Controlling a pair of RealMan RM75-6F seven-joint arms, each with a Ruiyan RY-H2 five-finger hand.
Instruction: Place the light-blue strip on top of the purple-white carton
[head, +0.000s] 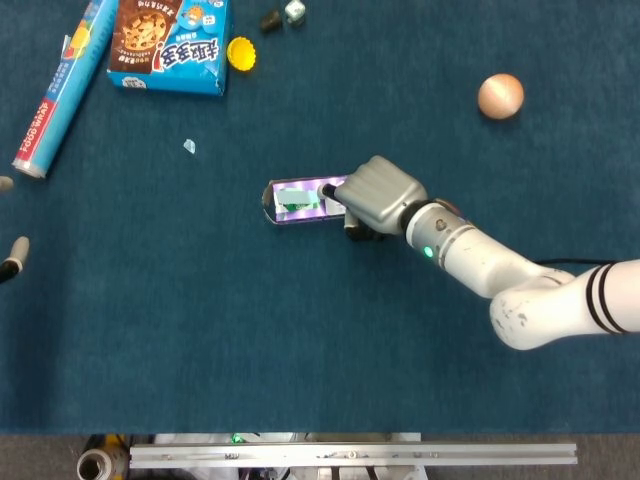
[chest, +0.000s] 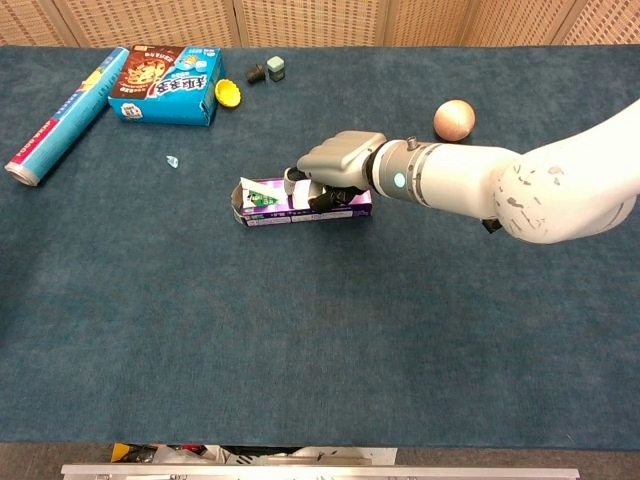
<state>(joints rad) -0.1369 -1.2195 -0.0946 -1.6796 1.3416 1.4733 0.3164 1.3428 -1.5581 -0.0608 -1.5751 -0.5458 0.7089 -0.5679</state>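
Observation:
The purple-white carton (head: 300, 200) (chest: 300, 201) lies on its side mid-table. The light-blue strip (head: 297, 203) (chest: 262, 198) lies flat on its top face, toward the left end. My right hand (head: 378, 193) (chest: 338, 160) rests on the carton's right end, its fingers loosely curled and apart, the tips just right of the strip and holding nothing. Only fingertips of my left hand (head: 12, 258) show at the far left edge of the head view, spread and empty.
A blue cookie box (head: 170, 40) (chest: 165, 83), a yellow cap (head: 241, 52) and a blue-white roll (head: 55, 95) (chest: 58, 118) lie at the back left. Two small pieces (head: 283, 14) sit behind them. An orange ball (head: 500, 96) (chest: 454, 118) rests at the back right.

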